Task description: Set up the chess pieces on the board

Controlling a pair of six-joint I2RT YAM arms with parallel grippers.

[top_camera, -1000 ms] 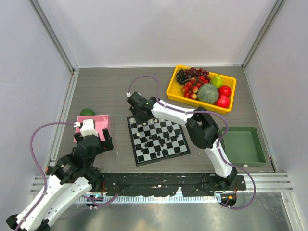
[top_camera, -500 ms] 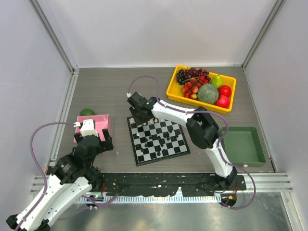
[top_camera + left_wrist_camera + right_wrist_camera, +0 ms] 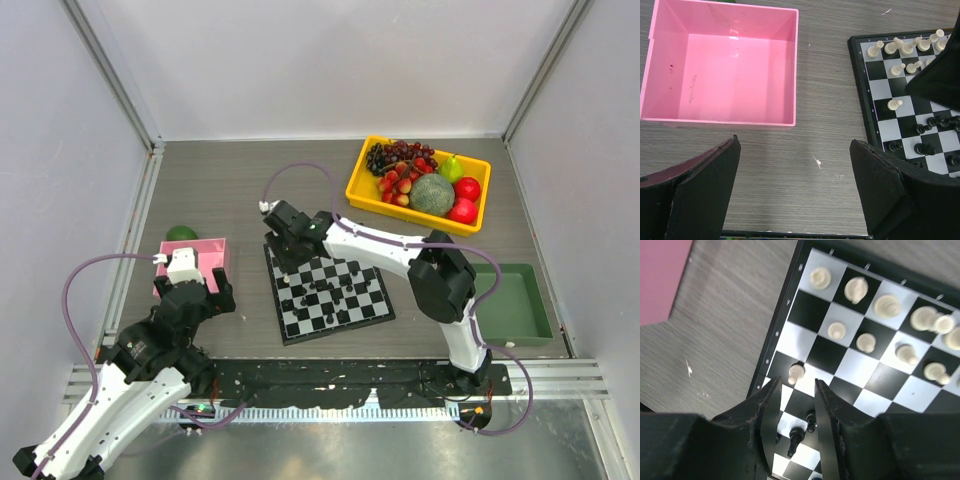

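The board (image 3: 368, 305) lies at mid-table with chess pieces on it. My right gripper (image 3: 285, 252) hovers over its far-left corner. In the right wrist view the right gripper (image 3: 796, 386) is open a little, with nothing between its fingertips. A white pawn (image 3: 796, 372) stands on the board (image 3: 875, 397) just beyond the tips. More white pieces (image 3: 856, 289) line the far edge, and black pieces (image 3: 810, 422) show below the fingers. My left gripper (image 3: 795, 145) is wide open over bare table, left of the board (image 3: 880, 90) and apart from it.
An empty pink tray (image 3: 795, 65) sits just ahead of the left gripper, with a green fruit (image 3: 181, 233) behind it. A yellow fruit bin (image 3: 360, 190) stands at the back right. A green tray (image 3: 505, 300) lies to the right of the board.
The right gripper's jaws have parted and let go of a white pawn near the board's far-left corner. The right arm's elbow has swung right. The left arm has not moved.
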